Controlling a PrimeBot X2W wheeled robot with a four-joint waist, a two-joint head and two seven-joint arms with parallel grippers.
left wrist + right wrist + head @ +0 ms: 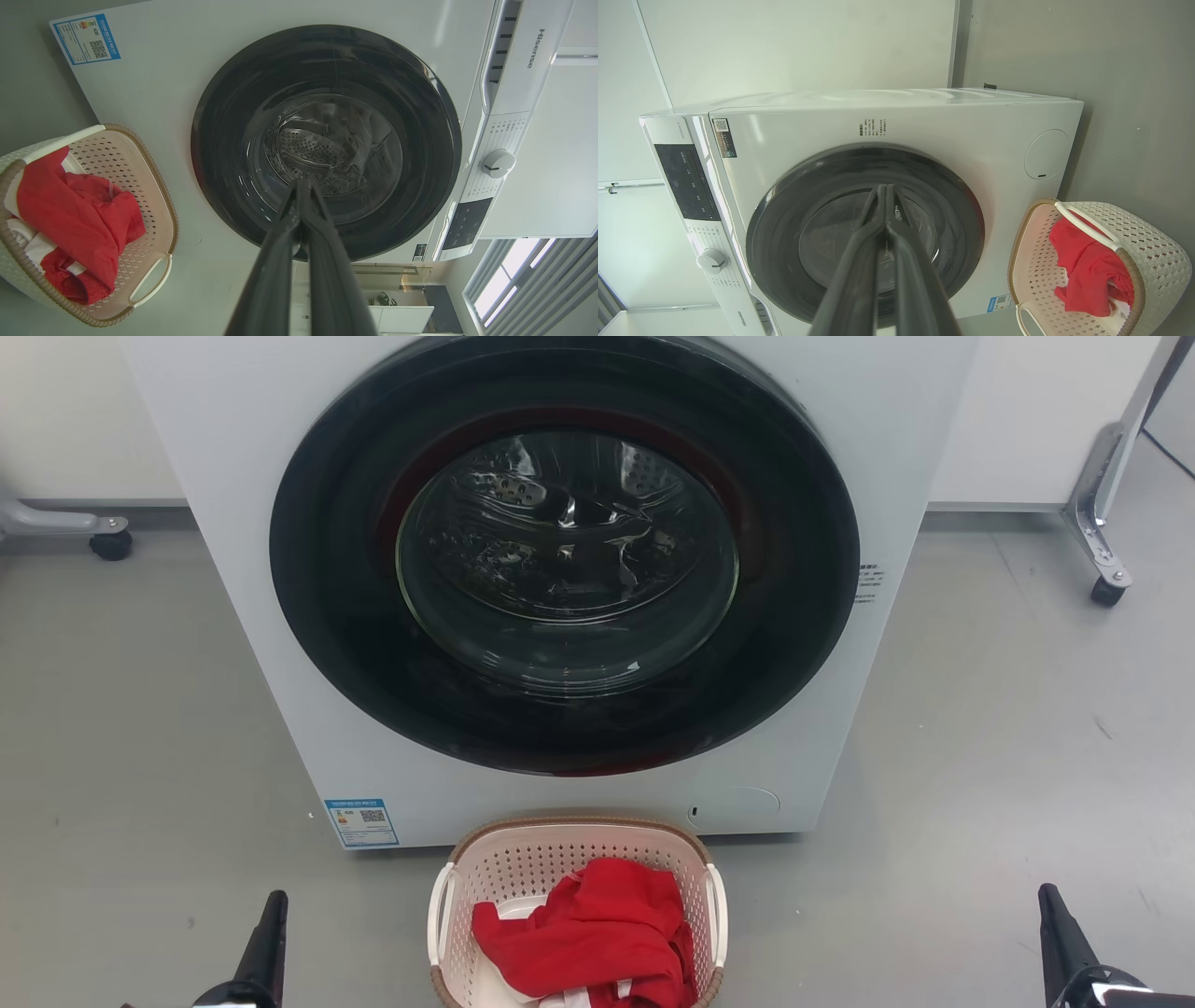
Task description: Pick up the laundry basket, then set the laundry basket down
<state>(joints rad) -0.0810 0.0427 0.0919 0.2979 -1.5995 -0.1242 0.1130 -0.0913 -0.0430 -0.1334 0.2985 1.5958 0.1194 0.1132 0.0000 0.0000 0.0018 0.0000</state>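
White sheet metal of a front-loading washing machine (233,616) is seen across the head view. Its round dark glass door (565,560) is shut over a perforated steel drum whose contents cannot be made out. Bare grey floor (140,728) is left open on both sides of the machine, bounded at the far corners by the castered metal legs (1108,583) of a frame. The small cream-white perforated plastic laundry basket (523,873), rimmed in brown woven-look trim and fitted with two white side handles, is stood on the floor just in front of the washer's base. Whether the two touch cannot be told. A crumpled red garment (597,933) is heaped inside the basket over a piece of white cloth (518,907). The left gripper (302,186) and the right gripper (883,189) are held low, well apart on either side of the basket, touching nothing. Each pair of long dark fingers is pressed together at the tips, with nothing held between them.
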